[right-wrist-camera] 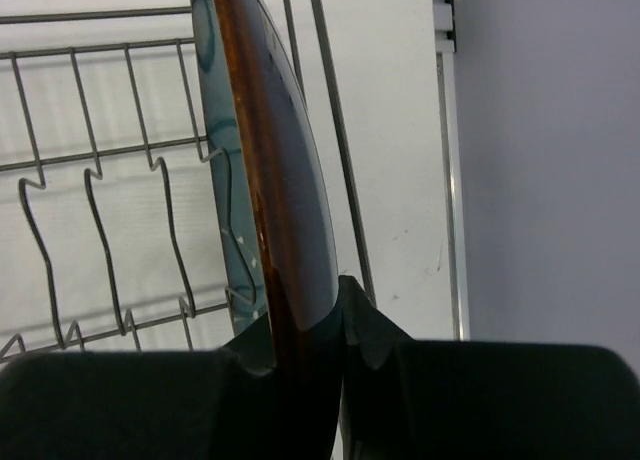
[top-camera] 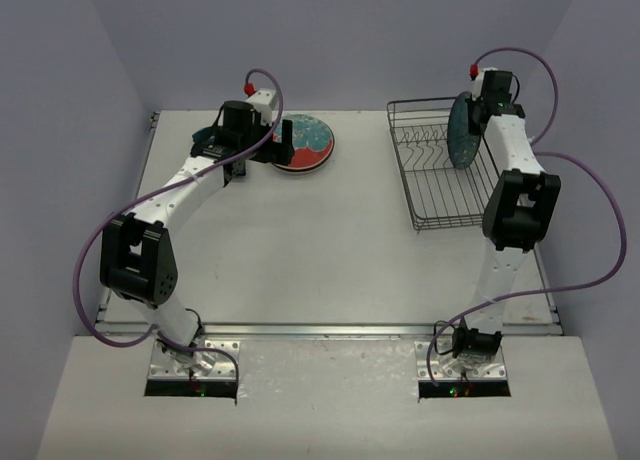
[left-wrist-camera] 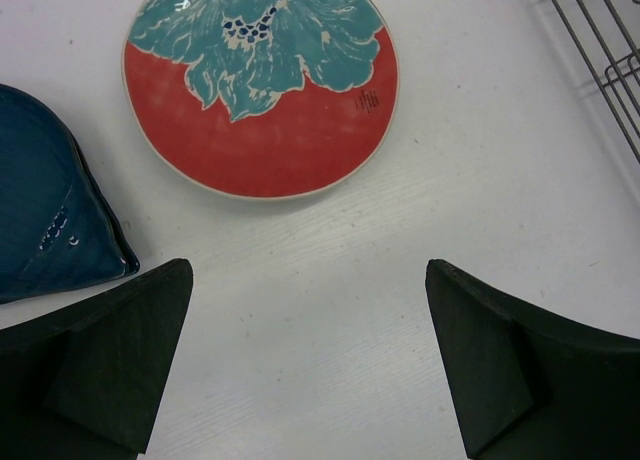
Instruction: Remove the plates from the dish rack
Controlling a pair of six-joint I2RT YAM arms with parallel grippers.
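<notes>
The dish rack (top-camera: 436, 185) of thin dark wire stands at the back right of the table. One teal plate (top-camera: 461, 132) with a brown rim stands on edge in it, near its right side. My right gripper (right-wrist-camera: 305, 330) is shut on that plate's (right-wrist-camera: 270, 180) rim, one finger on each face. A red-orange plate (left-wrist-camera: 260, 85) with a light-blue flower pattern lies flat at the back middle of the table. Beside it on the left lies a dark blue plate (left-wrist-camera: 50, 220). My left gripper (left-wrist-camera: 310, 360) hovers open just in front of them, holding nothing.
The rack's wire dividers (right-wrist-camera: 100, 180) run left of the held plate, and the rack's right wall wire (right-wrist-camera: 335, 130) is close behind it. The table's right edge (right-wrist-camera: 447, 180) and a side wall lie just beyond. A corner of the rack (left-wrist-camera: 600, 50) shows in the left wrist view.
</notes>
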